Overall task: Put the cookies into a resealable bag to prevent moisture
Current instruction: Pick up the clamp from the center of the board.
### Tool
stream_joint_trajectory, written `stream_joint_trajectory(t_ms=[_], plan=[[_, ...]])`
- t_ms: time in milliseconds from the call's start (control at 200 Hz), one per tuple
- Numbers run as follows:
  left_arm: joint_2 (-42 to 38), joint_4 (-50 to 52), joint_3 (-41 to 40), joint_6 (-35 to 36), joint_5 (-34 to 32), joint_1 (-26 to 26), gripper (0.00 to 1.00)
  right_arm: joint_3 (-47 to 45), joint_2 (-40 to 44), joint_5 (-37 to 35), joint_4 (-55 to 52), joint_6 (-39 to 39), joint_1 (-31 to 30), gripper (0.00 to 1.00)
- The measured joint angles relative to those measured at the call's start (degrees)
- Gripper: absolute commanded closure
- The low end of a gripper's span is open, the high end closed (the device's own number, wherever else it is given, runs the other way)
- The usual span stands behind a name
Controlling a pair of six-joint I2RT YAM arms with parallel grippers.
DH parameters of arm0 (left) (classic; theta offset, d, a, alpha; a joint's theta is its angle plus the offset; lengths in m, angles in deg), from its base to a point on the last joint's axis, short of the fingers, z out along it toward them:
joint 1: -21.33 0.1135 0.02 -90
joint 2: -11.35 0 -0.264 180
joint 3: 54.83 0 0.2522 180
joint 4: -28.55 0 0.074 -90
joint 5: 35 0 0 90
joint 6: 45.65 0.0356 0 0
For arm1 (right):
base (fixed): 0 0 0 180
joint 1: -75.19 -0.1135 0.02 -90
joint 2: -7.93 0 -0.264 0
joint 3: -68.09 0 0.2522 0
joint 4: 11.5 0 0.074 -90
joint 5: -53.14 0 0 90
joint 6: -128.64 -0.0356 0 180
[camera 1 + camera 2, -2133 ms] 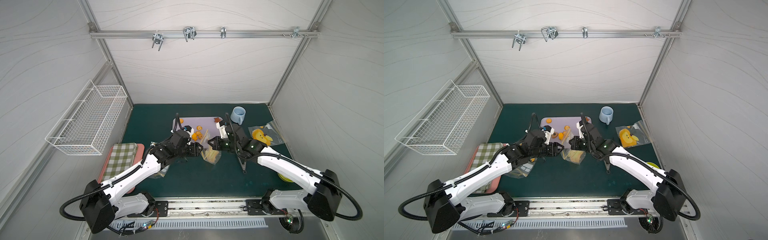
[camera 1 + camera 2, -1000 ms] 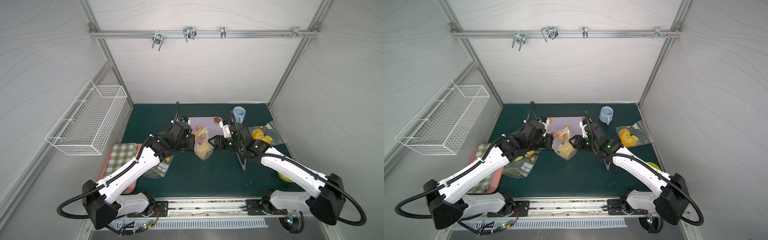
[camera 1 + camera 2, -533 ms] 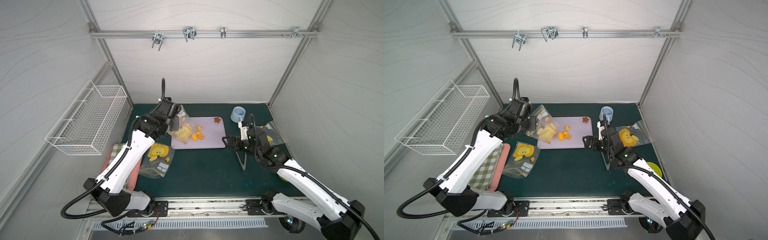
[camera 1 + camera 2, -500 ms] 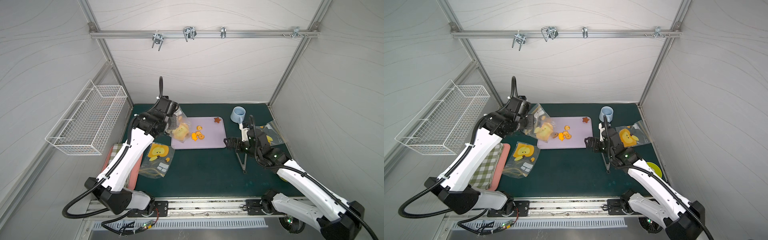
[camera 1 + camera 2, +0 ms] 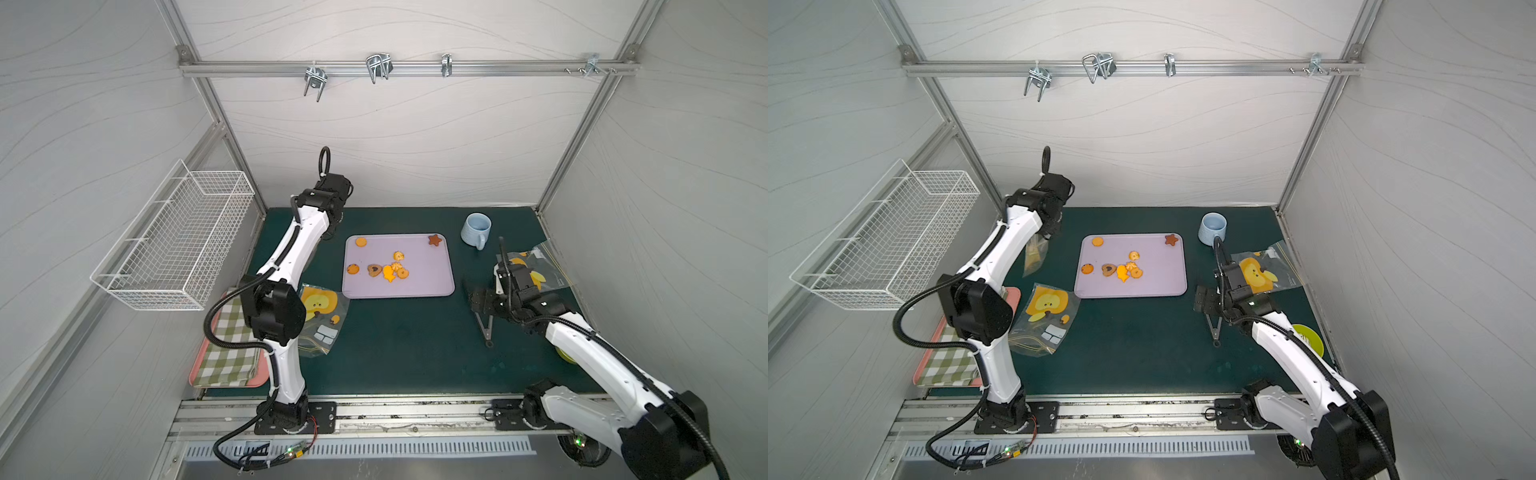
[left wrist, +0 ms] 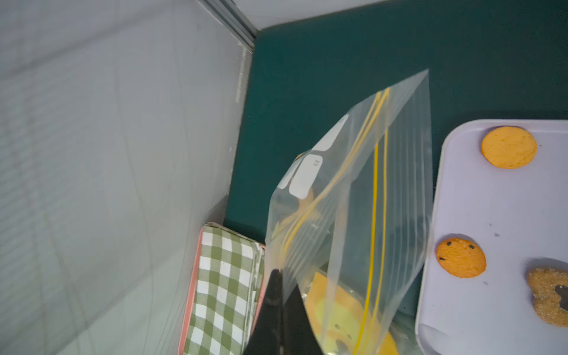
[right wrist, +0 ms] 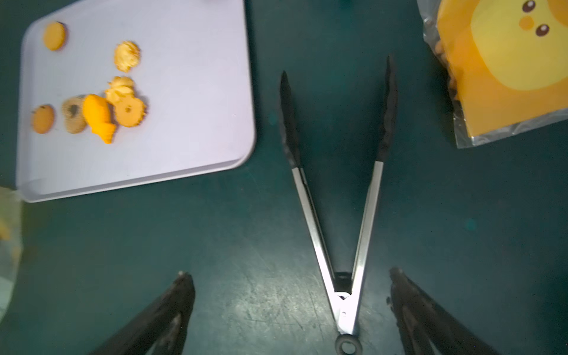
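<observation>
In both top views the cookies point(image 5: 388, 272) lie loose on the tray point(image 5: 428, 286), most clustered near its middle and a brown star at its far right corner. In a top view the left pincer point(image 5: 1045, 237) holds a bag point(image 5: 1035, 254) off the tray's left side. The right pincer point(image 5: 478, 300) hovers off the tray's right side, above tongs point(image 5: 484, 328) on the worktop point(image 5: 395, 340).

Left wrist view: the left pincer point(image 6: 281, 292) is clamped on the bag's point(image 6: 353, 199) edge, beside the tray point(image 6: 491, 209).

Right wrist view: the right pincer point(image 7: 290, 274) stands wide apart and empty over the tongs point(image 7: 365, 215).
</observation>
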Motion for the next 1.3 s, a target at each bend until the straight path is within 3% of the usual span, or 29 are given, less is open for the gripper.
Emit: stream_joint_trajectory(t_ms=[215, 630, 985, 1300], plan=[[5.7, -0.2, 0.4, -1.2, 7.7, 0.0, 1.0, -0.2, -4.4, -1.3, -1.6, 0.0, 0.2, 0.01], [2.0, -2.6, -2.5, -3.9, 17.6, 0.0, 1.0, -3.5, -7.3, 0.2, -0.7, -0.2, 0.2, 0.01], [-3.4, -8.5, -11.8, -7.5, 25.7, 0.0, 1.0, -3.7, -8.9, -0.2, 0.5, -0.5, 0.9, 0.01], [-4.2, -11.2, -13.6, -9.1, 28.7, 0.0, 1.0, -6.8, -11.5, 2.0, 6.3, -1.3, 2.3, 0.01]])
